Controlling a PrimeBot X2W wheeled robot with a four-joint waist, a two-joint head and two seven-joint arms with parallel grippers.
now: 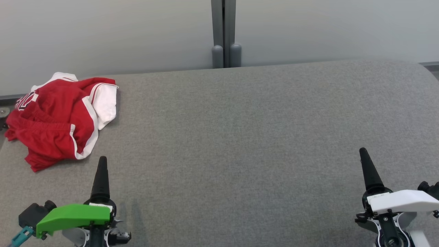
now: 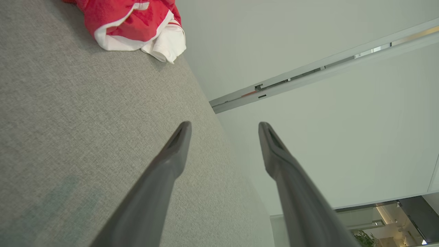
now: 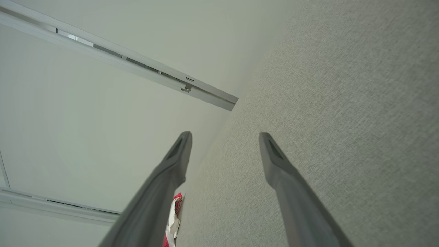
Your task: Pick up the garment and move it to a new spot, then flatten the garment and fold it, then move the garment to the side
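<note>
1. Nearest you, low left in the head view: the left gripper (image 2: 224, 127), under its green wrist cover (image 1: 73, 218). In its own wrist view the two dark fingers (image 2: 176, 147) stand wide apart with nothing between them.
2. Low right in the head view: the right gripper (image 3: 224, 135), under its white wrist cover (image 1: 401, 200). Its jaws are spread just as wide and it grips nothing.
3. Both grippers hang over the near part of the grey fabric surface (image 1: 240, 137), well apart from each other, fingers pointing away from you. Neither tip touches the fabric.
4. Farther out on your left: the garment (image 1: 58, 116), red with white trim and a white sleeve. It lies crumpled in a heap, not flattened and not folded, at the far left corner of the surface. Its left side reaches the surface's left edge. It sits ahead of the left gripper, apart from it, and well apart from the right gripper.
5. Farthest: a pale wall (image 1: 103, 34) behind the surface, with a grey upright post (image 1: 223, 34) near the middle.
</note>
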